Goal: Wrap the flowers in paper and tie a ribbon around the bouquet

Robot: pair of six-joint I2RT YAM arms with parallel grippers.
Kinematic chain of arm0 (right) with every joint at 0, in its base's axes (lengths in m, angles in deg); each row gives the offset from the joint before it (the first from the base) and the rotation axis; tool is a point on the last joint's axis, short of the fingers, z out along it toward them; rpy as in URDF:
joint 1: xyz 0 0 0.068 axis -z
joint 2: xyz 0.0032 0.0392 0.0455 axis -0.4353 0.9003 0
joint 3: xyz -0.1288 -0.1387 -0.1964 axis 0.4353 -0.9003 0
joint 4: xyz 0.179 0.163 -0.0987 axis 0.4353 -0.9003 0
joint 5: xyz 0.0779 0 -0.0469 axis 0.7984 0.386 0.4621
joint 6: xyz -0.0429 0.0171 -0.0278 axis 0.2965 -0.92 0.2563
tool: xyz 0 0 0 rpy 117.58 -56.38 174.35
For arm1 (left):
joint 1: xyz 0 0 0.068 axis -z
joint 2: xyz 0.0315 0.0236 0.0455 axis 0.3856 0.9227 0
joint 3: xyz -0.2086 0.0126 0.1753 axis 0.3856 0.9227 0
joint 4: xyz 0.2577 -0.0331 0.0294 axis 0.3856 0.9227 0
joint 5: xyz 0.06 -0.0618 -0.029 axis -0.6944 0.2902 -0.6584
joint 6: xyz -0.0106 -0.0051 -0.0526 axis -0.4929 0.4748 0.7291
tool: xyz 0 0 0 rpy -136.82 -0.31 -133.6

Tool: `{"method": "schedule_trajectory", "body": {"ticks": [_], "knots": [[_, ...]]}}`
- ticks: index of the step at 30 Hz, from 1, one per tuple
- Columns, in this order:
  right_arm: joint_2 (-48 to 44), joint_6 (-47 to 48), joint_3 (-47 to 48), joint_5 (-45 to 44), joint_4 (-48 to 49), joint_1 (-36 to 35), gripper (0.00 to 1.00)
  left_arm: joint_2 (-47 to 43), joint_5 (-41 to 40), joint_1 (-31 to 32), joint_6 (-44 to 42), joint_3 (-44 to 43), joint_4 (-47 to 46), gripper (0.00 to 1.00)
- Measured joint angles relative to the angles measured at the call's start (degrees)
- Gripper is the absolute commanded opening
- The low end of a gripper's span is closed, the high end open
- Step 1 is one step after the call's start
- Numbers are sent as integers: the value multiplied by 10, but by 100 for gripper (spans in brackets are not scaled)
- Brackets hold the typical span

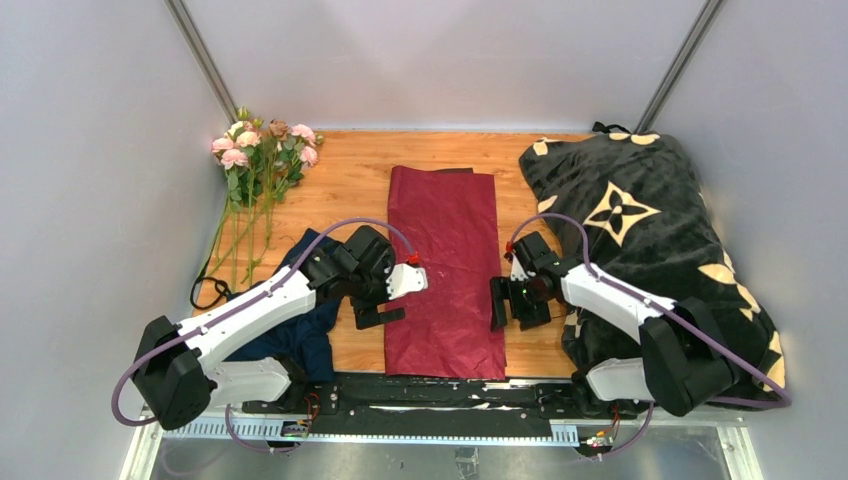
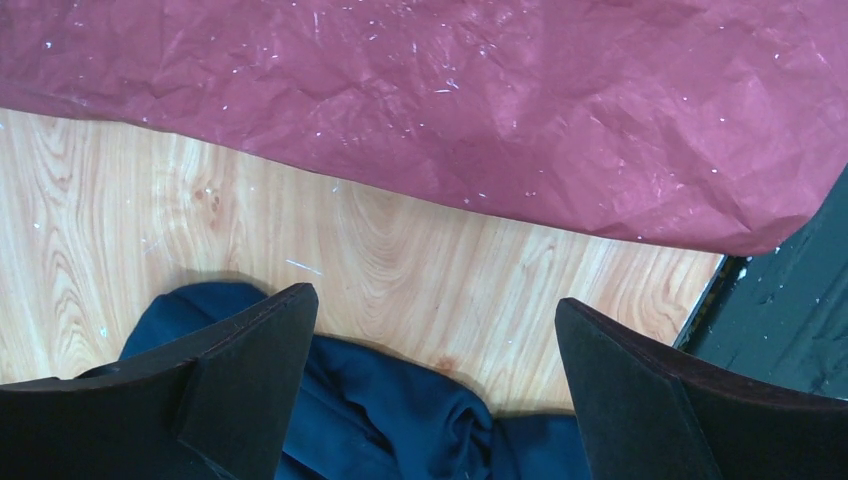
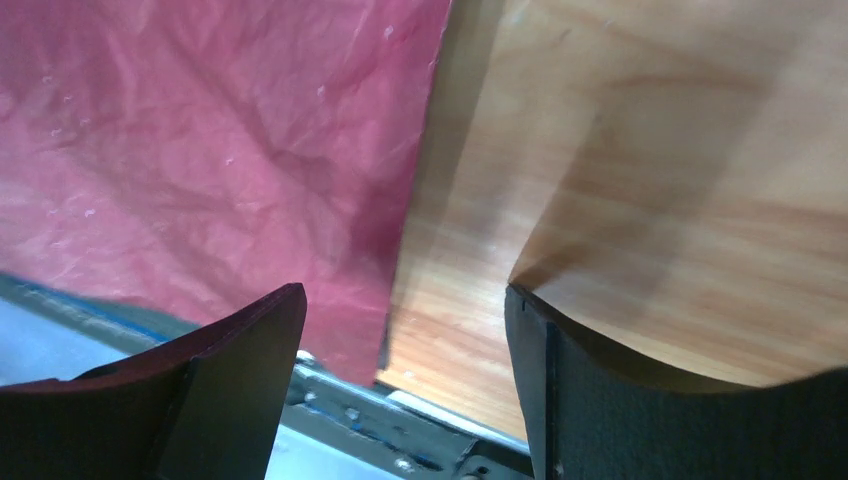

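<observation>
Top external view, near to far. The left tool (image 1: 385,298) and right tool (image 1: 515,300) both stand released, jaws wide and grasping nothing. They flank the near half of the burgundy paper (image 1: 445,270), which lies flat at the middle of the wooden surface (image 1: 350,190). The left tool hangs partly above a crumpled navy cloth (image 1: 300,335). The right tool straddles the paper's right edge, beside a black blanket (image 1: 640,220). The pink roses (image 1: 262,150) lie at the far left corner, well apart from the paper, with a black ribbon (image 1: 197,290) looped by their stems. Likely hazards: a closing left tool may snag the cloth, an edge pinch may slide or tear the crinkly sheet, and the ribbon may drag along with the stems.
</observation>
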Motion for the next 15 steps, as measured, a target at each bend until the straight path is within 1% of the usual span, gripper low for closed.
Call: {"method": "schedule_trajectory", "body": {"ticks": [3, 5, 8, 12, 15], "knots": [[-21, -14, -32, 27, 18, 0, 78, 2, -1, 7, 0, 1, 4, 100], [-31, -18, -44, 51, 47, 0, 78, 4, -2, 7, 0, 1, 4, 100], [-30, -17, -48, 65, 78, 0, 75, 5, -1, 7, 0, 1, 3, 100], [-17, -9, -49, 74, 124, 0, 63, 5, -2, 7, 0, 2, 3, 100], [-3, 0, -48, 84, 143, 0, 49, 5, -2, 7, 0, 2, 1, 100]]}}
